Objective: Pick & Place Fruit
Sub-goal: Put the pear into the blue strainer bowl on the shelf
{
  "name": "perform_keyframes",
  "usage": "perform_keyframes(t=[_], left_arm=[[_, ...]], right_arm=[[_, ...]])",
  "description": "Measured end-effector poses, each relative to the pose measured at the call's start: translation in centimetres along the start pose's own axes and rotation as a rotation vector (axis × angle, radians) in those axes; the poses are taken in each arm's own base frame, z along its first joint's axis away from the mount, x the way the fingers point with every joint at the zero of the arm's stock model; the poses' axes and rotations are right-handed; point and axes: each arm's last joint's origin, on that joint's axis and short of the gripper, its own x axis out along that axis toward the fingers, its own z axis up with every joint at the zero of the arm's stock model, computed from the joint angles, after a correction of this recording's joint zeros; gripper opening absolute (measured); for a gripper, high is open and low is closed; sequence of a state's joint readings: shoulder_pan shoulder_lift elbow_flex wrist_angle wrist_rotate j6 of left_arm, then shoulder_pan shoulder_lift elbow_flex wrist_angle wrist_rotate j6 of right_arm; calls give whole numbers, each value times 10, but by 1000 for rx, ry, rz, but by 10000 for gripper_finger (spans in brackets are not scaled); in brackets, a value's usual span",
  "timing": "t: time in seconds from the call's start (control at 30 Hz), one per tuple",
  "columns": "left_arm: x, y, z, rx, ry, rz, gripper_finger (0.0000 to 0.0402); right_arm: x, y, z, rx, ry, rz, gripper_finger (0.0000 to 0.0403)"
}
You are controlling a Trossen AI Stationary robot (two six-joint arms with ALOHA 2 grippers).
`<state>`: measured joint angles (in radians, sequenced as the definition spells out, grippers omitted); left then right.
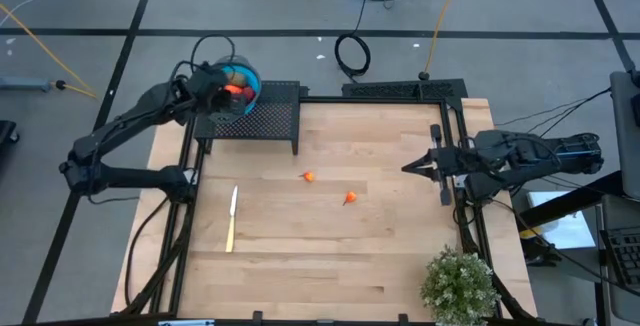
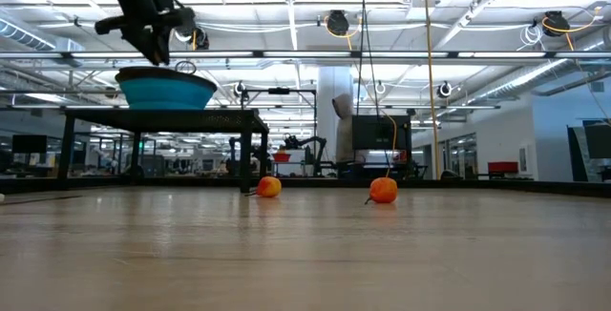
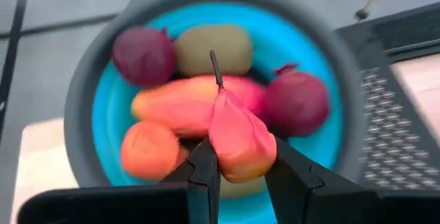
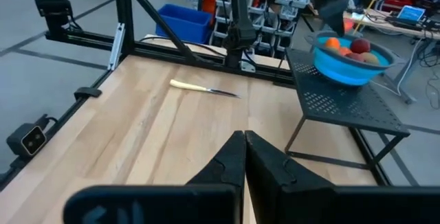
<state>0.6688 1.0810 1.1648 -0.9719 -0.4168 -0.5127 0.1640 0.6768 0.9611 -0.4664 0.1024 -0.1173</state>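
Red-orange pepper pinched in left gripper above blue bowl (already holding fruit); right gripper shut, empty, at table's right edge.

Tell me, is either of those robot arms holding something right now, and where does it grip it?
The left end effector pinches a small red-orange fruit by its lower sides, above the blue bowl. The right end effector is shut on nothing.

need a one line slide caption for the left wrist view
Left gripper holding a small red-orange fruit over the blue bowl of fruit.
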Motion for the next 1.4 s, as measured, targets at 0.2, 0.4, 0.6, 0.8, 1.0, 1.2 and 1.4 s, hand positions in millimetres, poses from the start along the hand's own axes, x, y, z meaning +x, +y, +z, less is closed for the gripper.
perform_keyframes(t=[0.2, 0.4, 0.6, 0.8, 1.0, 1.2, 1.4], left_arm=[[18, 3, 3, -39, 97, 4, 85], [26, 4, 4, -46, 125, 10, 85], [26, 5, 4, -51, 123, 14, 85], [26, 5, 4, -27, 121, 17, 114], [24, 7, 5, -43, 96, 48, 178], [-3, 12, 14, -81, 41, -65, 214], [-43, 5, 12, -111, -1, -271, 198]], right_arm=[[0, 0, 0, -2, 0, -2, 1], [0, 0, 0, -3, -1, -4, 1], [0, 0, 0, -2, -1, -4, 1], [0, 0, 0, -2, -1, -4, 1], [0, 0, 0, -2, -2, -2, 1], [2, 0, 2, -1, -12, -2, 1], [10, 1, 3, -2, -8, -2, 2]])
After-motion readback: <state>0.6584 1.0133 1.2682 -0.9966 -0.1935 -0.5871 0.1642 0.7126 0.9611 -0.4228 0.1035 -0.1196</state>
